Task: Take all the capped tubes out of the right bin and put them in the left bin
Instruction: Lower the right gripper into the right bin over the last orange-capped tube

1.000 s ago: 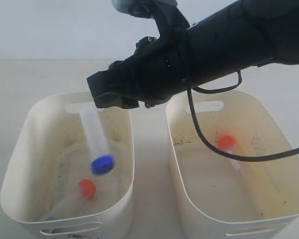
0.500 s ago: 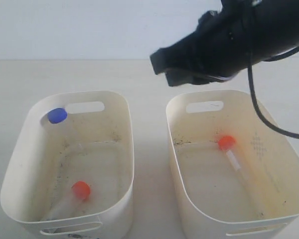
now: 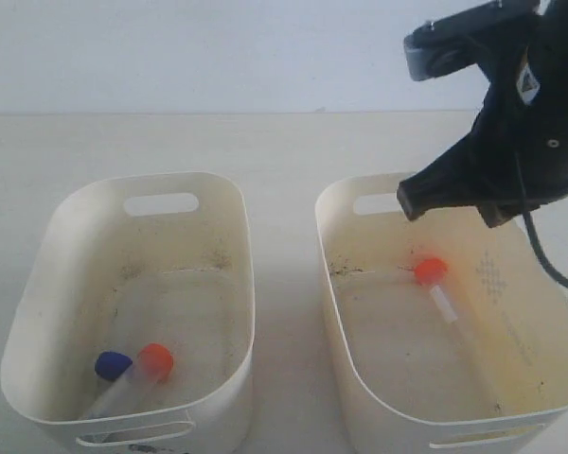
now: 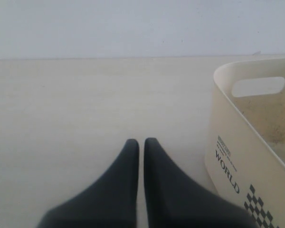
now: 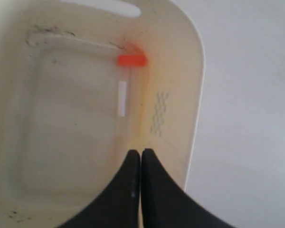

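One capped tube with an orange-red cap [image 3: 431, 270] lies on the floor of the right bin [image 3: 549, 284], near the wall with the dotted diamond [image 5: 159, 111]. The same tube [image 5: 125, 97] shows in the right wrist view. In the left bin [image 3: 57, 246], a blue-capped tube [image 3: 114, 364] and an orange-red-capped tube [image 3: 155, 360] lie side by side near the front wall. My right gripper [image 5: 141, 154] is shut and empty, hovering over the right bin. My left gripper [image 4: 141, 142] is shut and empty, low over the table beside the left bin [image 4: 237, 142].
The right arm [image 3: 511, 142] hangs over the right bin's back edge, its cable trailing at the right. Both bins stand side by side on a pale table [image 3: 284, 151], a narrow gap between them. A white wall runs behind.
The blue-capped tube dropped from the right gripper into the left bin, bounced to the back corner, then settled beside the orange-red cap. The right arm swung right, back over the right bin.
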{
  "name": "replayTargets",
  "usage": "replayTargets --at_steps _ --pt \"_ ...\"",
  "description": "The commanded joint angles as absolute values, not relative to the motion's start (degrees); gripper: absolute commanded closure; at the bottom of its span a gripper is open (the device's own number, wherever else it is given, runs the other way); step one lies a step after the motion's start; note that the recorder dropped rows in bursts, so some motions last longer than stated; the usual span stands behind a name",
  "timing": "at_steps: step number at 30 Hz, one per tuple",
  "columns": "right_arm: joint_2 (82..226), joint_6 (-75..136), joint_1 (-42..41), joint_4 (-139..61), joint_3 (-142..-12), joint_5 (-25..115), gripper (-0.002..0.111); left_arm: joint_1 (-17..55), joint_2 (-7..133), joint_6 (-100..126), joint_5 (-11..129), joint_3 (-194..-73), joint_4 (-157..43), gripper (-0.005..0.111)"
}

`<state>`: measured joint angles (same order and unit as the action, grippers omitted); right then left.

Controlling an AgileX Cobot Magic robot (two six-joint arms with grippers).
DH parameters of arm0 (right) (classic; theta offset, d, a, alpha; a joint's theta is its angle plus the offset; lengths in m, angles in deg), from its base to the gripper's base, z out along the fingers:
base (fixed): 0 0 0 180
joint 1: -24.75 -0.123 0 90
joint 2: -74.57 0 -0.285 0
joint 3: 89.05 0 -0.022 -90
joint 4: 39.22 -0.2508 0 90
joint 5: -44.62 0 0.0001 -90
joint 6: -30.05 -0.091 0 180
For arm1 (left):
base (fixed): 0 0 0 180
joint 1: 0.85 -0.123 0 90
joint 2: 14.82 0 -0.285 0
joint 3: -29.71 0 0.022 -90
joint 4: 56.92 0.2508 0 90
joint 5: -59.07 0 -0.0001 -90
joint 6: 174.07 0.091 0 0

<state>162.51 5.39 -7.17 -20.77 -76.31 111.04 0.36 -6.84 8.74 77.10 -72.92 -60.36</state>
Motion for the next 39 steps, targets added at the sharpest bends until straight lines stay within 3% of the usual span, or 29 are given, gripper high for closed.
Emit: replayTargets --at_steps 1,39 --pt "168.7 5.1 -7.2 -19.0 -76.6 114.6 0.109 0.3 -7.0 9.0 76.7 -73.1 -60.9 0.102" --pt "191.6 3.6 -7.2 -17.8 -83.2 114.6 0.109 0.3 -7.0 9.0 76.7 -73.1 -60.9 0.102"
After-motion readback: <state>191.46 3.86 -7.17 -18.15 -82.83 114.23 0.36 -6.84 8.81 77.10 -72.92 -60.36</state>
